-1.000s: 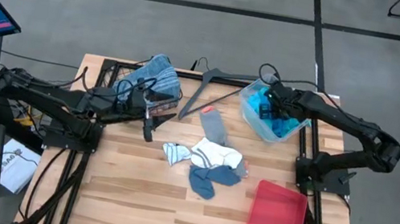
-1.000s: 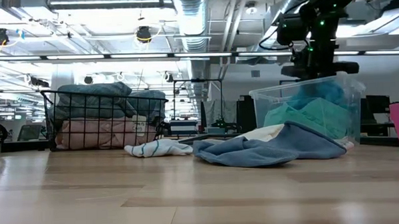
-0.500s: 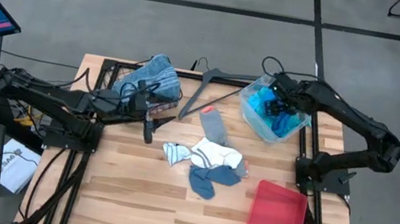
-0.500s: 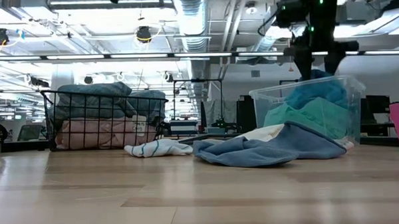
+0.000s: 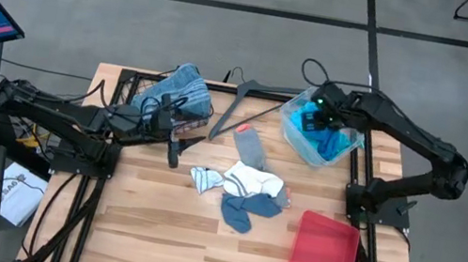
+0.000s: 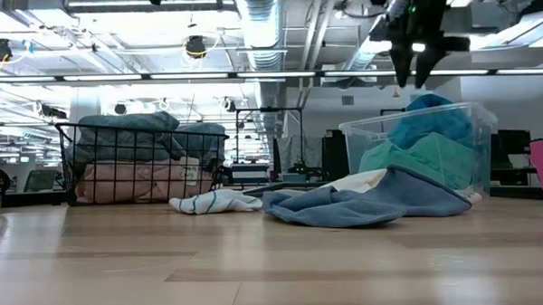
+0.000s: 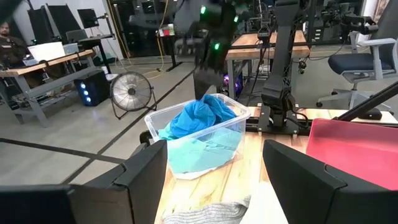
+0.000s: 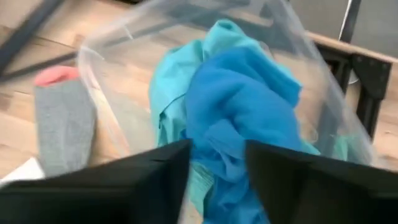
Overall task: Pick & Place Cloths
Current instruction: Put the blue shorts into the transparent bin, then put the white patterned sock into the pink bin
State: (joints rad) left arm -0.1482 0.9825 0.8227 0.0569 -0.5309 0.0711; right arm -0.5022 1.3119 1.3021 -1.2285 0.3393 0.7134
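Note:
A clear plastic bin (image 5: 321, 134) at the table's far right holds a turquoise cloth (image 8: 171, 93) with a bright blue cloth (image 8: 242, 106) heaped on it. My right gripper (image 6: 412, 73) hangs open above the bin, holding nothing. Between the arms, a grey sock with a pink toe (image 5: 251, 145), white and striped cloths (image 5: 249, 183) and a grey-blue cloth (image 5: 247, 211) lie flat on the wood. More cloths fill a wire basket (image 5: 178, 93) at the far left. My left gripper (image 5: 174, 150) waits open just in front of that basket.
A grey hanger (image 5: 249, 100) lies at the far edge between basket and bin. A flat red tray (image 5: 322, 258) sits at the near right. The near left of the wooden table (image 5: 141, 230) is bare.
My right gripper has risen out of the bin and now stands clear above its rim, having shifted slightly toward the table's far side. The bright blue cloth stays heaped in the bin, its top a little higher than before.

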